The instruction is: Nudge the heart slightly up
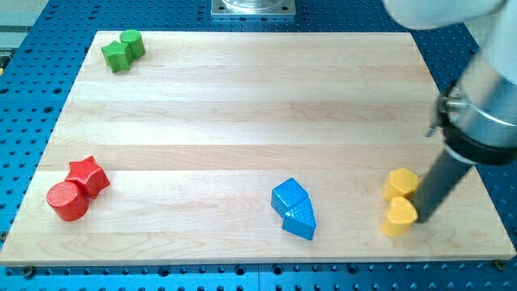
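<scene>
A yellow heart block (398,217) lies near the board's bottom right. A yellow hexagon block (401,183) sits just above it, touching it. My tip (422,219) is at the heart's right side, touching or nearly touching it. The dark rod rises from there up and to the right to the arm's grey body (485,113).
Two blue blocks, a cube (288,196) and a wedge-like piece (300,219), sit together at bottom centre. A red star (88,175) and red cylinder (67,201) sit at bottom left. A green star (116,56) and green cylinder (132,42) sit at top left. The wooden board's right edge (485,194) is close to the rod.
</scene>
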Available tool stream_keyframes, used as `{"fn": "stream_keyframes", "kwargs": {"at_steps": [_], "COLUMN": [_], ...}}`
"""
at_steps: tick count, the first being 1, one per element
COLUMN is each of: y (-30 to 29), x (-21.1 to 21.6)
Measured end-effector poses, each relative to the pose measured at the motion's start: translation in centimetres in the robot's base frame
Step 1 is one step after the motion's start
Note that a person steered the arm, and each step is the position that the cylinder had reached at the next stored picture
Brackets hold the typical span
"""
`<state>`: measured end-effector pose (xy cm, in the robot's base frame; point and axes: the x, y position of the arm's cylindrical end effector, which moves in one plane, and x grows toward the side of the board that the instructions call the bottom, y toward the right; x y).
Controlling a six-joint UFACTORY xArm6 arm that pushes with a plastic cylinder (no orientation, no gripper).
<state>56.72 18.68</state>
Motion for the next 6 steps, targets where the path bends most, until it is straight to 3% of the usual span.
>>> {"fn": "stream_keyframes", "kwargs": {"at_steps": [1, 2, 3, 4, 5, 6], "y": [-3.1, 5.3, 2.3, -1.6, -1.9, -2.4], "x": [-1.9, -1.1, 5.0, 3.8, -0.3, -0.3]}}
